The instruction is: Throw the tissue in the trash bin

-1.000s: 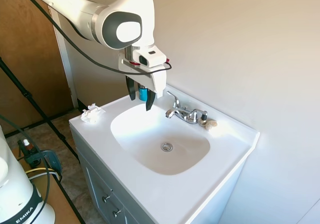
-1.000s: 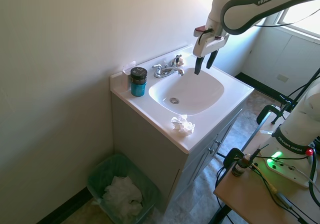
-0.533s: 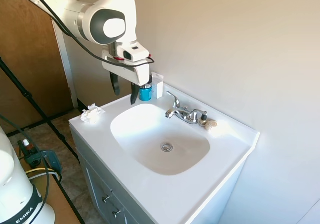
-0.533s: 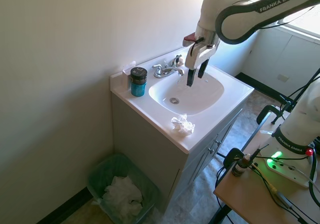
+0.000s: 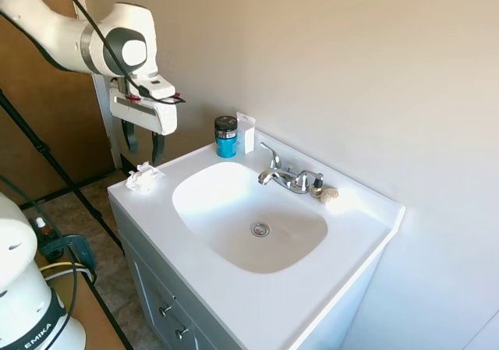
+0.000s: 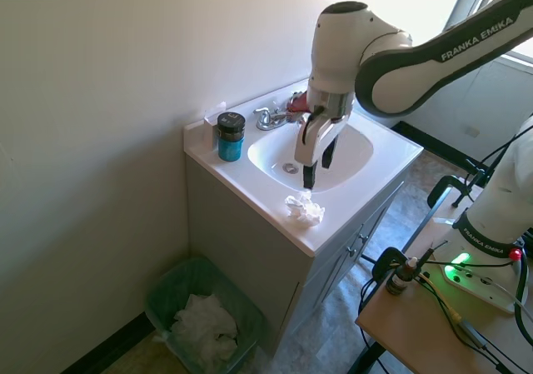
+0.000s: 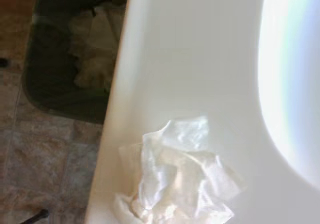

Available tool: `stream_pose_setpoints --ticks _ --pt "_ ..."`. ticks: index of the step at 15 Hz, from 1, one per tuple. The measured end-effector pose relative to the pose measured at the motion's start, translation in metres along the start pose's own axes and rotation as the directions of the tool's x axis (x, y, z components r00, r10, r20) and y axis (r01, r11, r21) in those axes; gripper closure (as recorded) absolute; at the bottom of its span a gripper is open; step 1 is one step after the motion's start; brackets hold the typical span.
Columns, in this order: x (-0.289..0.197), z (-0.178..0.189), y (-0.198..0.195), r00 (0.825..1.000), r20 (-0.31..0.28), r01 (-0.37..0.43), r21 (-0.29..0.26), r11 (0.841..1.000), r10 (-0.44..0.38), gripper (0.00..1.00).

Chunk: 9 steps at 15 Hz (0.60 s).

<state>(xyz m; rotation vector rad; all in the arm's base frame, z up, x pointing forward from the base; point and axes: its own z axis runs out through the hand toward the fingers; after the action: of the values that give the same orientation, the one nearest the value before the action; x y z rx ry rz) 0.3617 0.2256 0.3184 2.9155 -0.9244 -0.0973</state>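
White moulded vanity worktop with an oval sink basin sunk in the middle. On the floor beside the cabinet, at about 7 o'clock from the basin in the second exterior view, a green translucent plastic trash bin already holding crumpled white paper. Hanging above the worktop's corner, the white arm's two-finger tool: dark fingers spread apart, pointing down, holding nothing. Just below it, at 6 o'clock from the fingertips in the first exterior view, the small crumpled wad of white tissue, resting on the worktop close to the edge nearest the bin; low in the wrist view too, cut off by the bottom edge.

To do the pick well: lower straight down with fingers kept wide, one on each side of the wad, stopping just short of scraping the worktop. Close gently but fully, since soft folds compress and a loose pinch may catch only one flap. Lift clear of the edge before swinging out over the bin, then release well inside the rim.

Farther off, a blue jar with a black lid and a chrome faucet, both well away from the descent.
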Motion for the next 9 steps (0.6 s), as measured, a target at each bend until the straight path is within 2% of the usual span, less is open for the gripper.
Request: stream_pose_setpoints --ticks 3,4,9 --pt "-0.005 0.035 -0.016 0.999 0.033 0.009 -0.001 1.000 -0.009 0.00" --pt "-0.005 0.045 -0.021 0.999 0.043 0.012 0.003 1.000 -0.012 1.00" --pt "0.004 0.069 -0.033 0.997 0.078 -0.001 0.002 1.000 0.001 1.00"
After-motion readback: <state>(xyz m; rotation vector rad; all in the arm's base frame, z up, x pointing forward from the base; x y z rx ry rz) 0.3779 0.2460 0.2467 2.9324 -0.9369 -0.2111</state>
